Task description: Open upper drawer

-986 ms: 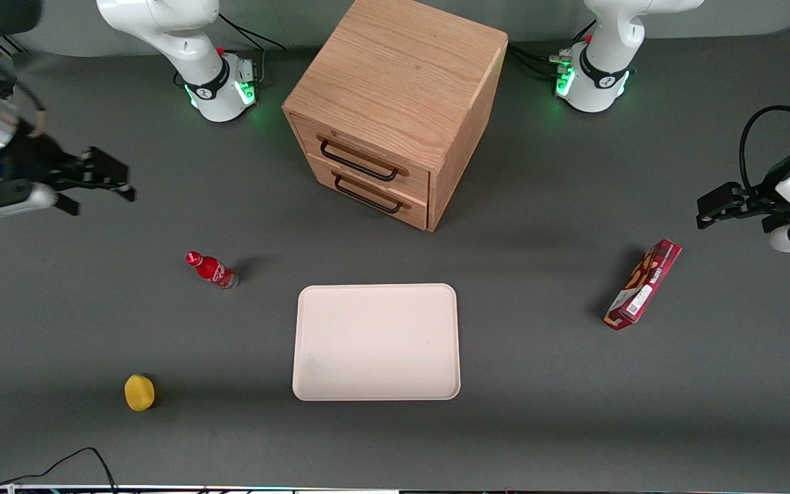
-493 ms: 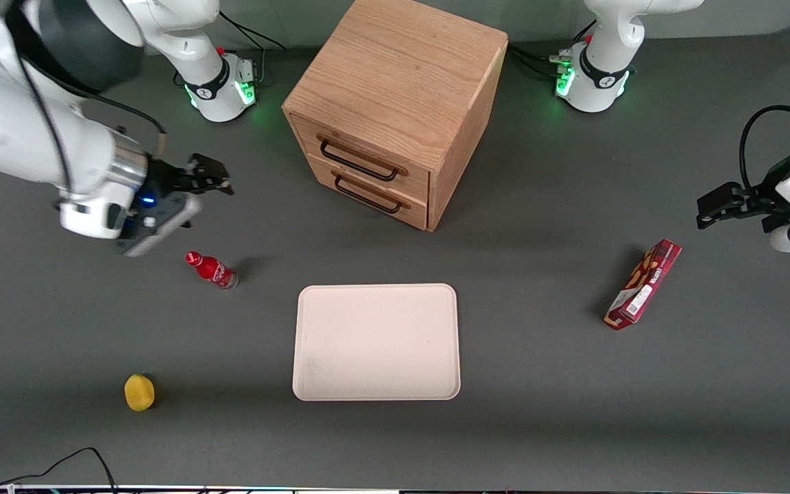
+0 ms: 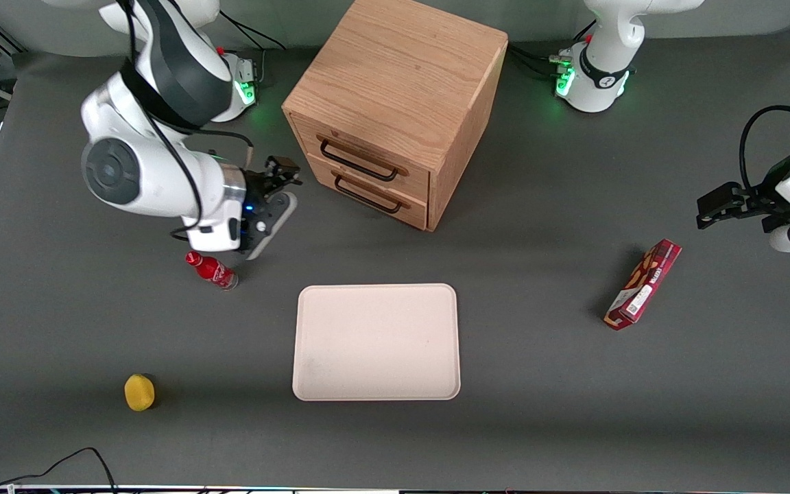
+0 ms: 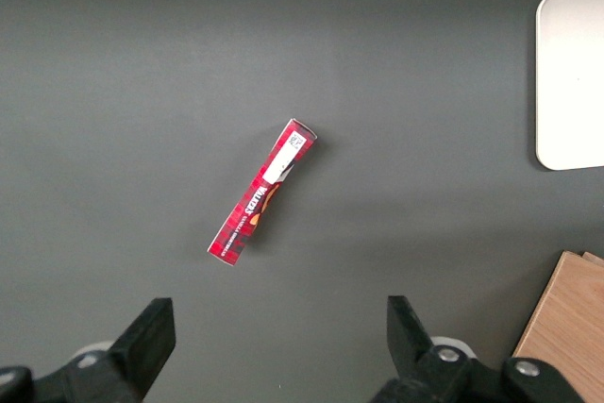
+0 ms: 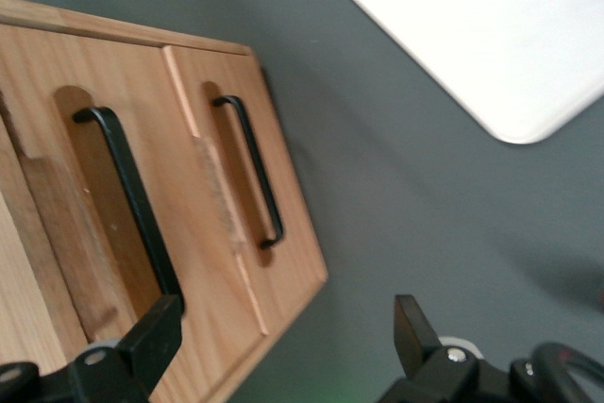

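Note:
The wooden cabinet point(image 3: 402, 75) stands at the middle of the table, farther from the front camera than the tray. The upper drawer point(image 3: 367, 152) is shut, and its long black bar handle point(image 3: 357, 162) lies above the lower drawer's matching handle point(image 3: 367, 196). My right gripper point(image 3: 285, 168) is open and empty. It hovers just off the cabinet's front corner at the working arm's end, higher than the cabinet's top and touching nothing. The right wrist view shows the upper handle point(image 5: 127, 200) near one fingertip point(image 5: 156, 332), and also the lower handle point(image 5: 253, 175).
A red bottle point(image 3: 211, 269) lies on the table just under my wrist. A cream tray point(image 3: 376, 342) lies nearer the front camera than the cabinet. A yellow object point(image 3: 139, 392) lies near the front edge. A red box point(image 3: 643, 284) lies toward the parked arm's end.
My right arm has swung in from the working arm's end of the table toward the cabinet. The gripper now sits close to the drawer fronts. The drawers have not moved.

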`<state>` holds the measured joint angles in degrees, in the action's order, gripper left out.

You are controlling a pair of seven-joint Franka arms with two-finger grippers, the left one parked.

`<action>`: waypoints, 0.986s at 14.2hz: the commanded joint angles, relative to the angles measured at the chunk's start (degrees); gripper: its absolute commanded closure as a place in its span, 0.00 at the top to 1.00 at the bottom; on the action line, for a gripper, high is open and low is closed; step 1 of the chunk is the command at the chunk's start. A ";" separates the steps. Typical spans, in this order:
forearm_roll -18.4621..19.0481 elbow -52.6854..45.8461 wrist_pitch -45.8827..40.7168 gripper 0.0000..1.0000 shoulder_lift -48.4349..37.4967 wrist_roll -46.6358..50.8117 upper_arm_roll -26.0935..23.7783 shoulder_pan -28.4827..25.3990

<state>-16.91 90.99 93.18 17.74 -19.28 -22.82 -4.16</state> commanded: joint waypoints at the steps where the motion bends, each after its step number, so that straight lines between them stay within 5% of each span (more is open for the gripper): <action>1: -2.78 -2.58 0.25 1.00 3.53 -1.20 -0.30 -1.98; 14: -2.07 7.00 8.16 1.00 -0.07 1.70 -0.47 -8.85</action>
<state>-18.38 94.48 99.44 20.73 -18.72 -23.67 -12.24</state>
